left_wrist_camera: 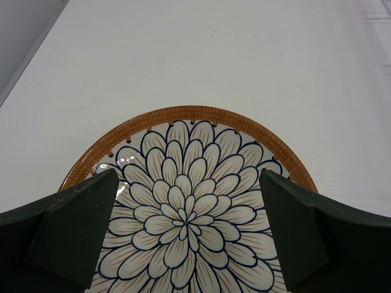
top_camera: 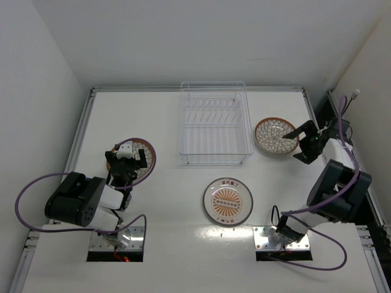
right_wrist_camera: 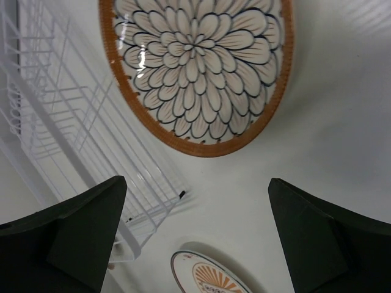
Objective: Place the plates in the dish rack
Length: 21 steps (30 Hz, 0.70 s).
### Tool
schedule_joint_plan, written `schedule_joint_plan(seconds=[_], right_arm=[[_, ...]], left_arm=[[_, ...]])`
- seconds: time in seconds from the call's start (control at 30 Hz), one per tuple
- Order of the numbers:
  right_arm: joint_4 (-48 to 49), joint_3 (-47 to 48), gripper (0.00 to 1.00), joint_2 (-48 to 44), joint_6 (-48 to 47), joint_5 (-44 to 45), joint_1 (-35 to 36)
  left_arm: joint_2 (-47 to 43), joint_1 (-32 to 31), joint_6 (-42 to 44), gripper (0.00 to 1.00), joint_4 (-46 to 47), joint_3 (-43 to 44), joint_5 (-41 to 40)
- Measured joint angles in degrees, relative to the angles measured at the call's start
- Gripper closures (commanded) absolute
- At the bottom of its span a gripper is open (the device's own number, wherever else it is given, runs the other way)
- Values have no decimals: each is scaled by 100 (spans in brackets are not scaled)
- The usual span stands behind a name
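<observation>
Bright, even light from overhead washes the white desk (top_camera: 165, 195), leaving only faint, soft-edged shadows beside the plates (top_camera: 228, 201). A dull sheen lies on the desk along its near edge. In both wrist views the petal patterns are crisp with small glints, while the dark jaws in the bottom corners look slightly soft.

Table (top_camera: 171, 207) holds dish rack (top_camera: 214, 125), left petal plate (left_wrist_camera: 183, 207), right petal plate (top_camera: 275, 135), sunburst plate (top_camera: 228, 201).
</observation>
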Motion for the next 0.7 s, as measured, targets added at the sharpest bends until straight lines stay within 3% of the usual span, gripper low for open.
schedule_joint_plan(seconds=[0.33, 0.6, 0.7], right_arm=[[282, -107, 1, 398, 376, -146, -378], [411, -107, 1, 885, 520, -79, -411], [402, -83, 6, 1187, 520, -92, -444]], left_arm=[[0, 28, -4, 0, 0, 0, 26], [7, 396, -28, 0, 0, 9, 826], [7, 396, -28, 0, 0, 15, 931]])
